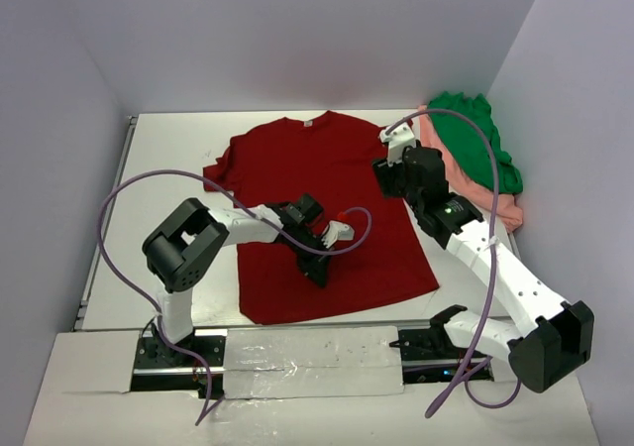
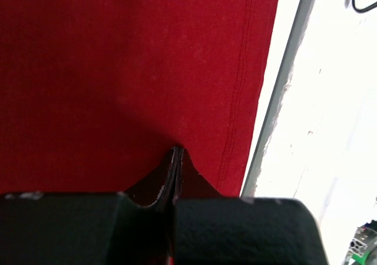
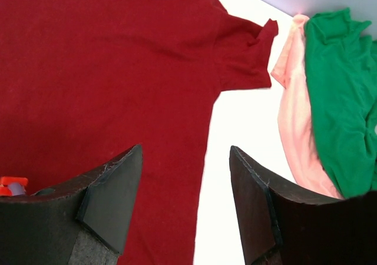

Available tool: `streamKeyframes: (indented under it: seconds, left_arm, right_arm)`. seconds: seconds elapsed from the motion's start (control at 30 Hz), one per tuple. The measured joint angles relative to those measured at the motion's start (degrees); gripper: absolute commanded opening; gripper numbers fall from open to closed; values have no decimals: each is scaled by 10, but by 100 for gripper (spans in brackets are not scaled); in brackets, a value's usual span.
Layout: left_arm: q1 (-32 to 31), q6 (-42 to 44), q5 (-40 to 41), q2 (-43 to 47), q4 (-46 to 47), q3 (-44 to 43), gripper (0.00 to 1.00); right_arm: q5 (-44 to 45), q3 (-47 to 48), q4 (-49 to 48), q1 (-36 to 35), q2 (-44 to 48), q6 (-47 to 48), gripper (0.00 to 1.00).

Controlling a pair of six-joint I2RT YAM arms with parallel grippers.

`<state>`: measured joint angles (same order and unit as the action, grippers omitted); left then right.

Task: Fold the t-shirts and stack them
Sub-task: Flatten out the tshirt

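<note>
The two fingers of the left gripper are pressed together on a small pinch of the dark red cotton short-sleeved t-shirt, and the cloth draws up into a little peak at their tips. The pinch sits just inside the double-stitched hem, which runs along the near side of the garment. The two fingers of the right gripper stand wide apart with nothing between them, hanging over the shirt's right side edge, below the short right sleeve. The dark red shirt lies spread flat in the middle of the white table, its collar toward the far wall with a small pale neck label showing, and its hem toward the arm bases. At the far right corner, against the side wall, the salmon pink cotton t-shirt and the bright green cotton t-shirt lie crumpled in one heap, the green on top of the pink. The heap lies just beside the red sleeve, with a strip of bare table between them.
</note>
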<state>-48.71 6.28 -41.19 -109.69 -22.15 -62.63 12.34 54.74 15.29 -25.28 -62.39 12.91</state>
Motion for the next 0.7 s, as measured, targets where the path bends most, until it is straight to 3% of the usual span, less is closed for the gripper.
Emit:
streamKeyframes:
  seconds: [0.37, 0.5, 0.7]
  left_arm:
    - [11, 16, 17, -27, -105, -48, 0]
    - [64, 38, 46, -13, -185, -40, 0]
    - [199, 71, 122, 17, -290, -4, 0]
  right_arm:
    - [6, 0, -7, 13, 16, 0, 67]
    - [6, 0, -8, 16, 26, 0, 67]
    - [5, 9, -3, 17, 26, 0, 67]
